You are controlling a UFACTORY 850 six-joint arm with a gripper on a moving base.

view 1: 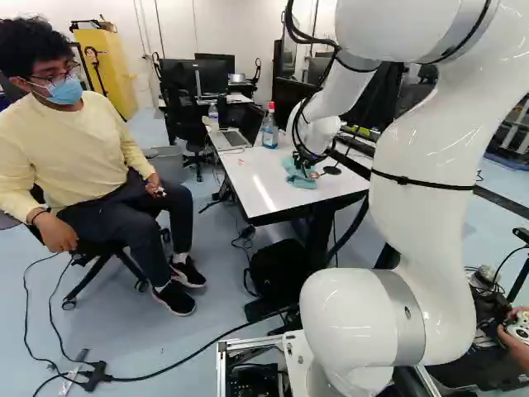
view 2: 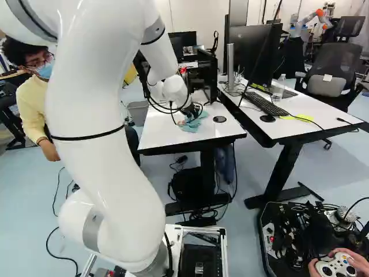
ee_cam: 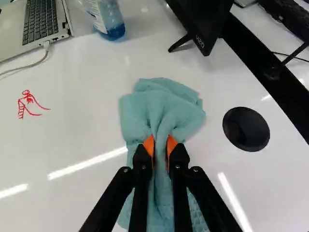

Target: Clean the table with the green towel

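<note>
Towards the near right corner of the worktop (ee_cam: 82,130), the hand (ee_cam: 161,146) is pinching a fold of the towel (ee_cam: 161,106), which is lying on the surface. Red marks (ee_cam: 29,104) are showing towards the left edge, so wiping is seemingly far from finished.

Arm (view 1: 434,157) reaching forward, pincer (view 1: 308,171) (orange-padded) clamped.

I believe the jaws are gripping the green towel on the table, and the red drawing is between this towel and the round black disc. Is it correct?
Not fully. The wrist view shows the green towel between the red drawing and the round black disc. The jaws are indeed gripping it on the table.
</note>
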